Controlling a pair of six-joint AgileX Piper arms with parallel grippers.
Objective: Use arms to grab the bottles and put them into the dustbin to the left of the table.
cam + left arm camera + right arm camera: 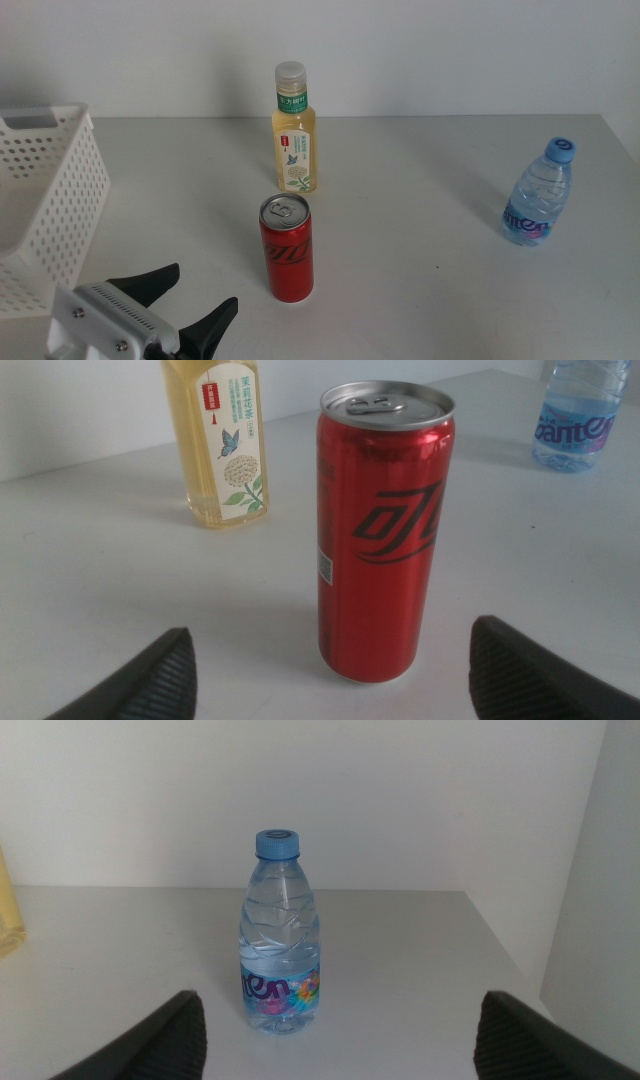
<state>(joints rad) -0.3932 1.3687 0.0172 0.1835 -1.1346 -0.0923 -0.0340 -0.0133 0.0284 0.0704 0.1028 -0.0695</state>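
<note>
Grey table (420,190): red soda can (287,248) upright, centre, tea bottle (294,130) behind; left gripper (185,305) spread wide, empty, just short of it; I judged a level, centred advance best; right gripper (340,1035) agape before water bottle (280,935); dustbin (60,190) left.

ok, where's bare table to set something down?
Widest patch: between the can and the water bottle. Also bare between the dustbin and the tea bottle. Tighter near the can, with the open left claw close beside it.
</note>
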